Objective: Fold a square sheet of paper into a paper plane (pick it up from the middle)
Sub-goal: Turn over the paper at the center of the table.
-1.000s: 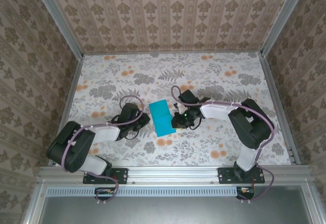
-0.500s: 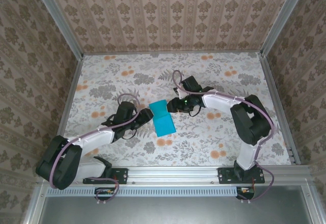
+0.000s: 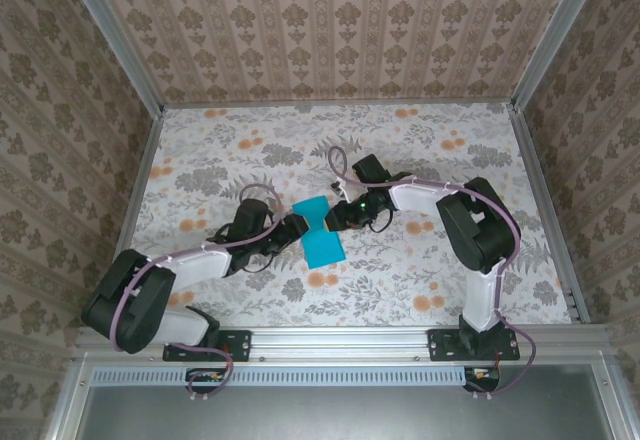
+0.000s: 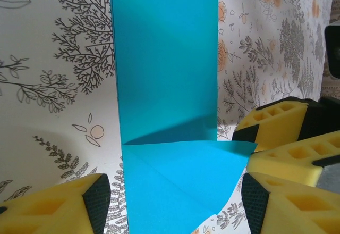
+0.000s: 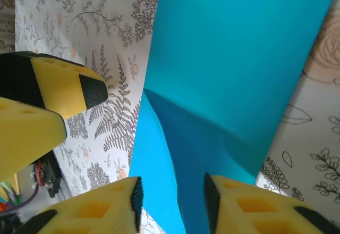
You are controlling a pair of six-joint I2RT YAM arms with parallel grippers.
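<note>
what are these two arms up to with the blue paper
Two robot arms are folding a teal paper plane on the floral table. It is only partly folded, one corner flap turned over. The left gripper and right gripper meet at that flap from opposite sides, both jaws apart, neither clearly pinching the paper.

Bright, even overhead light throughout, with the wrist views sharp on the paper plane (image 4: 164, 74) (soft shadow beneath its folded flap) and softening toward their near edges.
</note>
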